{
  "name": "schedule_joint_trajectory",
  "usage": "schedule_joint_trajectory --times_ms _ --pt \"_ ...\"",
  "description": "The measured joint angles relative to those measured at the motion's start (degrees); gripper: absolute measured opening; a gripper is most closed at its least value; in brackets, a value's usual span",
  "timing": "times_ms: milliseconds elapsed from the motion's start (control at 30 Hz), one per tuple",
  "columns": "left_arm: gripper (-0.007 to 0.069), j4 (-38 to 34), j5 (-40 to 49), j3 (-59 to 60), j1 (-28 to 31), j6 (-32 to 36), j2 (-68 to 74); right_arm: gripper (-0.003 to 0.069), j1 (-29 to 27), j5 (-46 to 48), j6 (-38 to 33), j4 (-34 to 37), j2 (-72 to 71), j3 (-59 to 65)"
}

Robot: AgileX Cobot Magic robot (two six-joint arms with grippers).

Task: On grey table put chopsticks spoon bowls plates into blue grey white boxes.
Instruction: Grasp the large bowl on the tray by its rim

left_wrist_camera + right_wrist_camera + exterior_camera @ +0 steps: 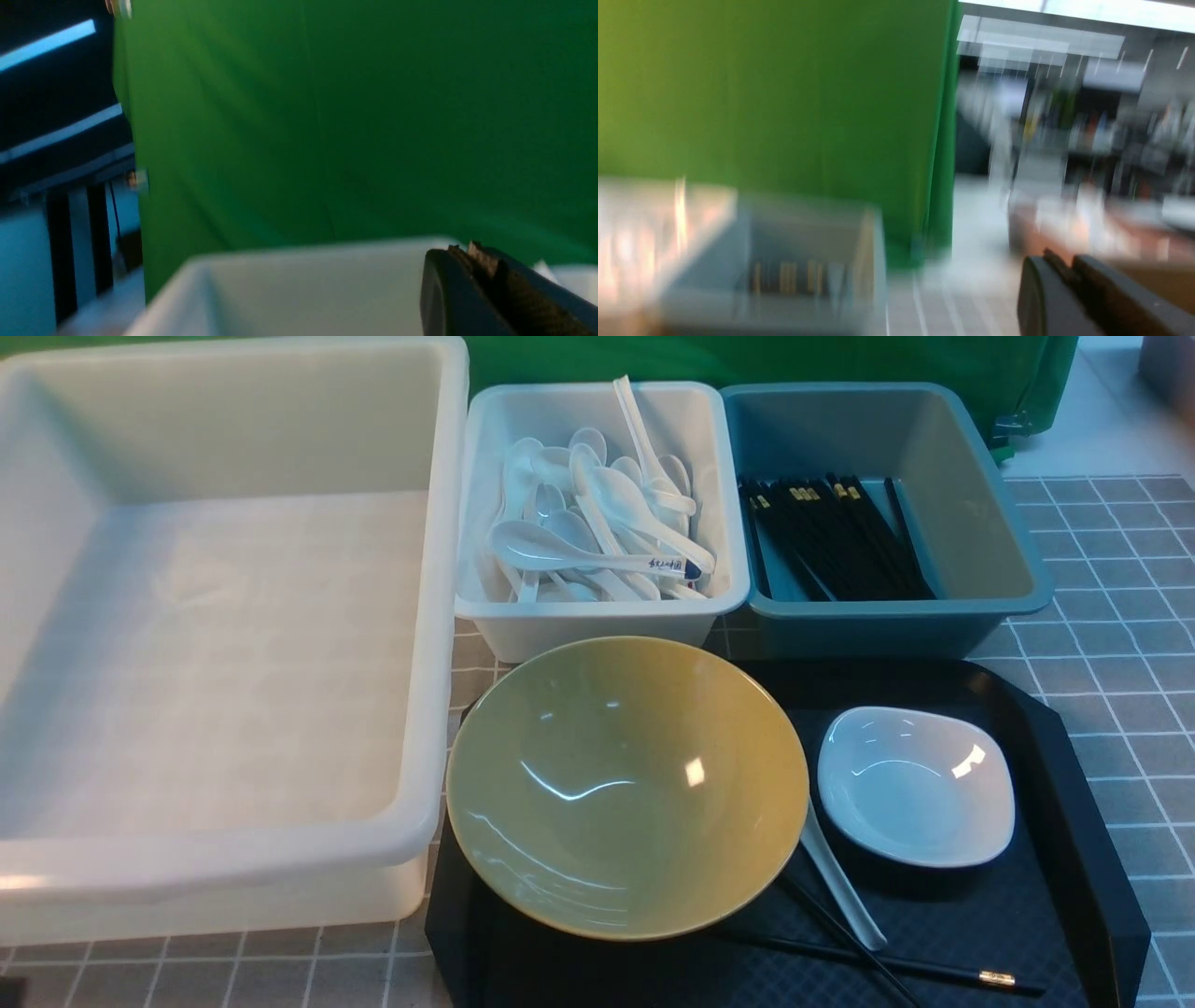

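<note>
A glossy yellow bowl (625, 784), white dish (915, 784), lone spoon (845, 887) and loose chopsticks (896, 964) are lying on the black tray (1055, 859); white spoons (597, 523) are filling the grey box (597, 630); stacked chopsticks (831, 537) are resting in the blue box (868, 630); the left gripper (467, 249) is clamping closed, empty; the right gripper (1064, 261) is blurring too much to tell.

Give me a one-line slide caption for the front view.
Yellow bowl, white dish, spoon and chopsticks sit on black tray beside the empty white box.
</note>
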Motion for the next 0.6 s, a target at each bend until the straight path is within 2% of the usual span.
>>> schedule_joint_trajectory --times_ms 67,100,133,167,233,333,467,600 --pt "-0.0008 0.0 -7.06 0.0 0.0 -1.27 0.0 0.0104 0.0 -6.46 8.06 0.07 0.0 0.0" --pt "-0.0008 -0.53 -14.68 0.0 0.0 -3.05 0.0 0.0106 0.0 -11.8 16.44 0.18 0.0 0.0" --pt "-0.0008 -0.69 -15.61 0.0 0.0 -3.3 0.0 0.0106 0.0 -11.8 16.44 0.25 0.0 0.0" --pt "-0.0008 -2.13 -21.67 0.0 0.0 -5.19 0.0 0.0108 0.0 -15.5 21.83 0.32 0.0 0.0" --pt "-0.0008 -3.7 -23.14 -1.4 0.0 -9.17 -0.11 0.0111 0.0 -19.07 25.72 -0.61 -0.05 0.0" --pt "-0.0008 -3.69 -15.76 -7.52 0.0 -11.95 0.48 0.0111 0.0 -15.67 26.62 -2.16 -0.05 -1.76" --pt "-0.0008 -0.74 10.85 -28.4 0.0 -13.66 10.67 0.0088 0.0 5.06 25.85 -9.04 2.12 -14.14" --pt "-0.0008 0.87 20.98 -40.79 0.0 -13.9 25.93 0.0076 0.0 19.85 18.28 -11.53 9.01 -22.82"
